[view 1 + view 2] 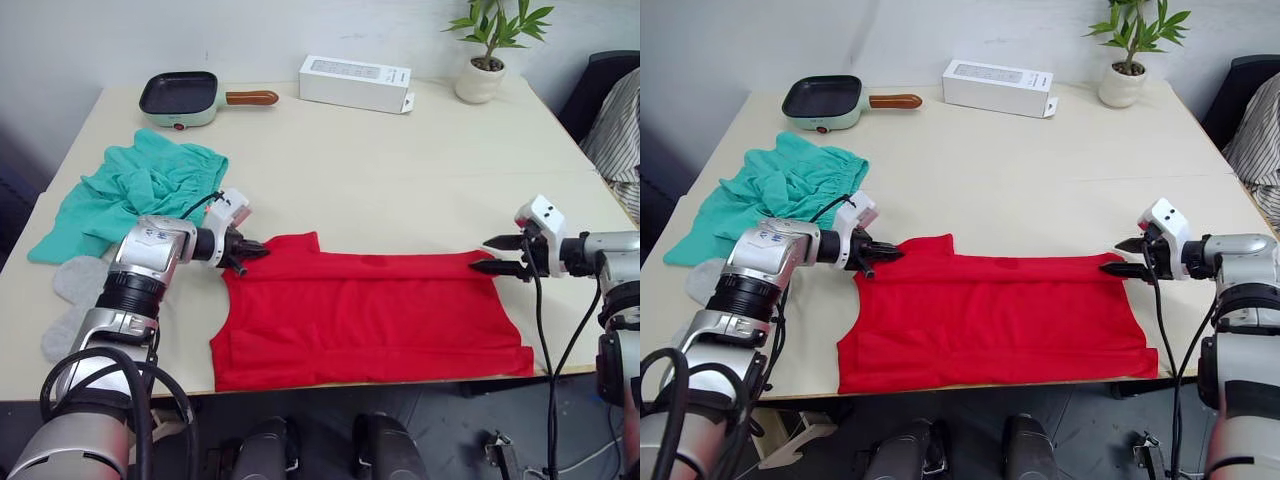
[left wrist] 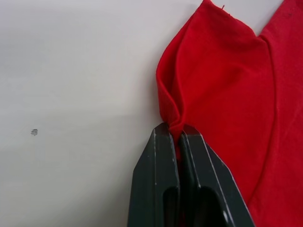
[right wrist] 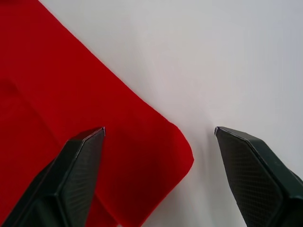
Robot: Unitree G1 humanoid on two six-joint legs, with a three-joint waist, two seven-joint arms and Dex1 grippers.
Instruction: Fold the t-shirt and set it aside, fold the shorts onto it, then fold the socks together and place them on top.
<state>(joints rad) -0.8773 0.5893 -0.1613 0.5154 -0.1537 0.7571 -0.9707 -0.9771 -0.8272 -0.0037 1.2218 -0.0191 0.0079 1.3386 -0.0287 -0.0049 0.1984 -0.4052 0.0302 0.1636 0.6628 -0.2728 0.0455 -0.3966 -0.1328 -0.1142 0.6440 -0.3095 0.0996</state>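
Here the left gripper (image 2: 176,135) pinches the t-shirt (image 1: 370,320) while the right gripper (image 3: 160,130) is spread

A pale beige counter (image 1: 400,180) is carrying everything. The red t-shirt (image 1: 370,315) is lying flat along its near edge. The teal shorts (image 1: 130,190) are sitting crumpled at the robot's left, with the grey socks (image 1: 70,300) nearer. A small pan (image 1: 185,97), a white box (image 1: 355,82) and a potted plant (image 1: 485,60) are standing along the far side.
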